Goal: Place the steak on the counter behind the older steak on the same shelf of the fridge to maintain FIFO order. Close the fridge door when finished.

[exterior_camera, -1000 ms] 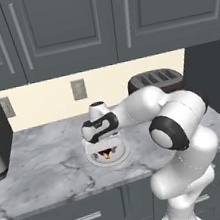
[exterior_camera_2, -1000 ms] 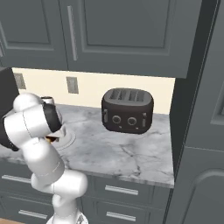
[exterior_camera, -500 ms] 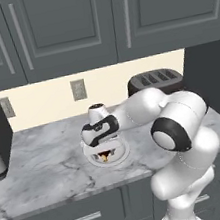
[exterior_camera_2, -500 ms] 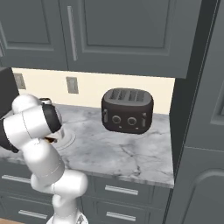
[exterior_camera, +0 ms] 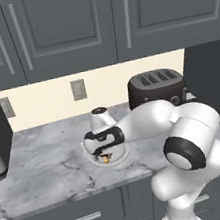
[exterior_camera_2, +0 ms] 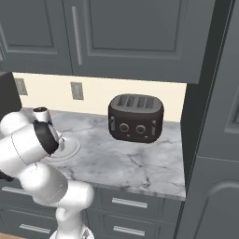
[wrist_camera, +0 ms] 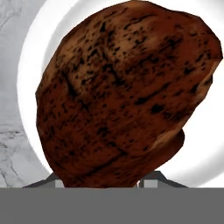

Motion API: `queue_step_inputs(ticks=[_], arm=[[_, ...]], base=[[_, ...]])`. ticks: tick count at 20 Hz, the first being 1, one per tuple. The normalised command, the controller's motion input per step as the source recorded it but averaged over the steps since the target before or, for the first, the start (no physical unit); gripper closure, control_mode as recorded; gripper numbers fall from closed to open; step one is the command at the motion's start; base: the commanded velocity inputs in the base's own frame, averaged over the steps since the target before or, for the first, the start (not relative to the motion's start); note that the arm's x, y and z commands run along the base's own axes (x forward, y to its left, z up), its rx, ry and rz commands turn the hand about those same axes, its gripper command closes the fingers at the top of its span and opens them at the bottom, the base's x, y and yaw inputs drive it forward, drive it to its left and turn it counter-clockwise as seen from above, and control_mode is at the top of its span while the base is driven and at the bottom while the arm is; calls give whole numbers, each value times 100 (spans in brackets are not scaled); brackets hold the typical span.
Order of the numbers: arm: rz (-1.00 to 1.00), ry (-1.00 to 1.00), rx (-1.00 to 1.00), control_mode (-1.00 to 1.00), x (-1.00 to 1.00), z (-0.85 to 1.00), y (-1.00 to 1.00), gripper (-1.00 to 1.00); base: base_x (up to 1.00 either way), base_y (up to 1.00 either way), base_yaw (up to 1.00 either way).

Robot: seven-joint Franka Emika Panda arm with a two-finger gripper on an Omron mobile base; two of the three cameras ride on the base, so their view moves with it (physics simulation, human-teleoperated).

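Hand view showed the steak (wrist_camera: 122,92) on a white plate (wrist_camera: 205,144) near the counter's (exterior_camera: 41,169) front edge, gripper (exterior_camera: 105,156) low over it, jaw state impossible to tell.

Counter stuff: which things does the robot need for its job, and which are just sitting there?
Needed:
- steak, on the white plate
- hand, down over it
- counter

Just sitting there:
- toaster
- wall sockets
- upper cabinets

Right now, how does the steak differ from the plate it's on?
The steak is dark brown and mottled; the plate is plain white. The steak is a rounded lump; the plate is flat and round, and wider, its rim showing around the meat. Both sit on the marble counter, under the gripper.
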Motion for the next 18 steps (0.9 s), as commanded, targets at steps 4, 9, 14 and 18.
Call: queue_step_inputs(ticks=[4, 9, 14, 18], arm=[[-11, -20, 0, -100, -9, 53, -2, 100], [-9, -16, 0, -100, -8, 76, -7, 100], [-8, -7, 0, -100, -38, 82, -11, 100], [-12, 0, 0, -100, -57, 71, -42, 100]], base=[[0, 0, 0], [0, 0, 0], [0, 0, 0], [0, 0, 0]])
